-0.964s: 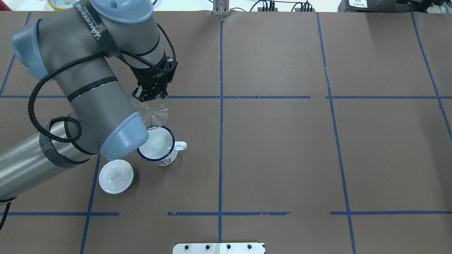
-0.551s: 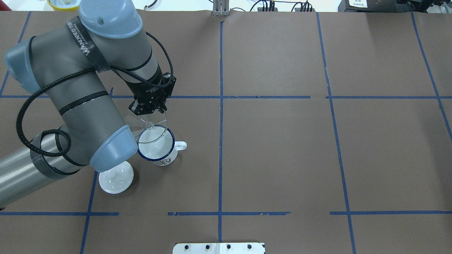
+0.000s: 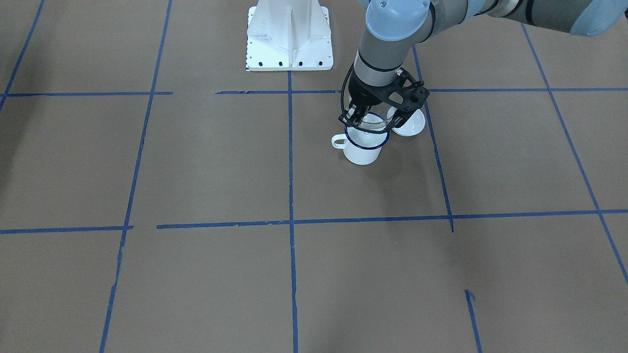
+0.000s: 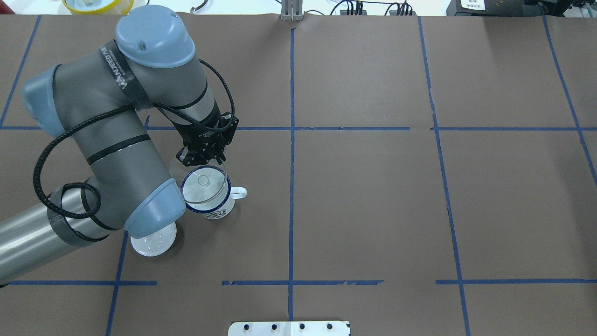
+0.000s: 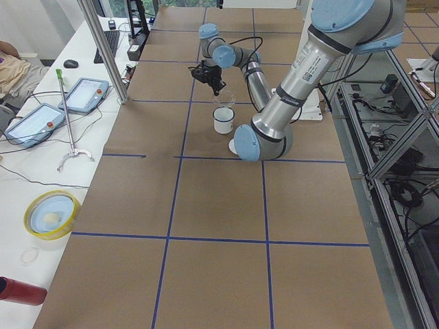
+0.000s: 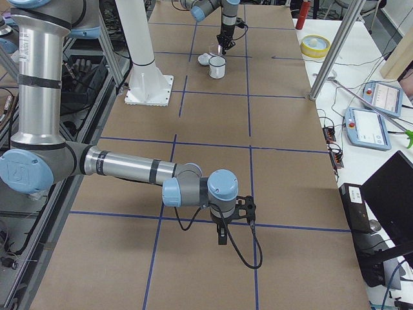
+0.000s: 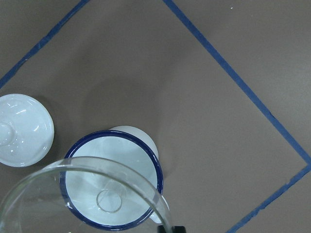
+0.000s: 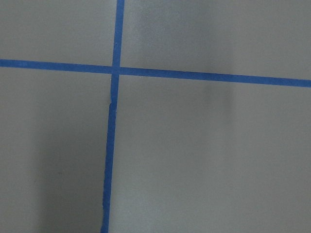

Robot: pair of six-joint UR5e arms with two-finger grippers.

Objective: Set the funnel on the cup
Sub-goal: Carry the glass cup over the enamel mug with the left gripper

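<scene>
The cup (image 4: 211, 205) is a white enamel mug with a dark blue rim, standing upright with its handle (image 4: 239, 192) pointing right. My left gripper (image 4: 201, 157) is shut on the rim of the clear funnel (image 4: 204, 183) and holds it level over the mug's mouth, spout pointing down into the opening. The left wrist view shows the funnel's rim (image 7: 104, 167) over the cup (image 7: 132, 144). I cannot tell whether the funnel touches the mug. My right gripper (image 6: 222, 236) hangs low over bare table far from the mug; I cannot tell if it is open or shut.
A round white domed lid (image 4: 151, 243) lies on the table left of the mug, partly under my left arm's elbow; it also shows in the front view (image 3: 411, 125). Blue tape lines cross the brown table. The white robot base plate (image 3: 289, 54) is nearby.
My left gripper has carried the funnel from beyond the mug toward the robot's side, so it now sits centred over the mug's mouth. The arm's elbow now covers more of the lid.
</scene>
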